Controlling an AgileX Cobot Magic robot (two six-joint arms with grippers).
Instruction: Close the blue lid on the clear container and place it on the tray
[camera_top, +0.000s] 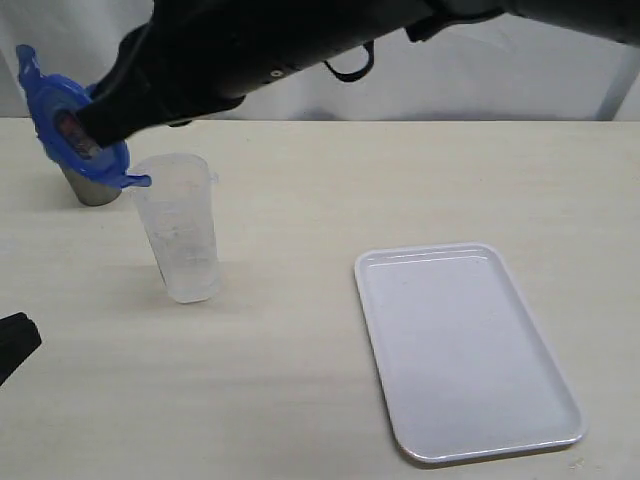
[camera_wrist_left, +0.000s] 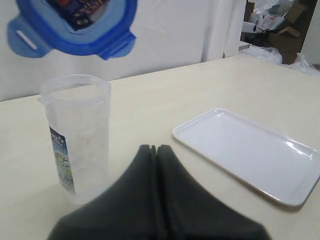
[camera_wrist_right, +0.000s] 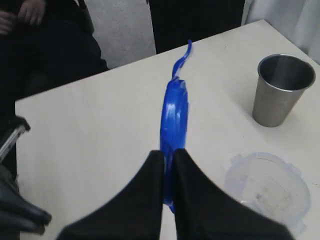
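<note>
Pale tabletop: your right gripper (camera_wrist_right: 168, 165) pinches the lid (camera_top: 70, 125) on edge, up beside the container (camera_top: 180, 230), whose open mouth lies below the jaws; your left gripper (camera_wrist_left: 156, 150), clenched on nothing, waits nearby; tray (camera_top: 470, 420) sits well apart

I can't read any text from here. The small blue plastic lid (camera_wrist_left: 75, 25) carries a red-and-dark sticker (camera_wrist_left: 80, 9), its print too blurred to make out. The tall clear plastic container (camera_wrist_left: 76, 137) bears a narrow printed label (camera_wrist_left: 61, 159), possibly with small figures, also illegible.
</note>
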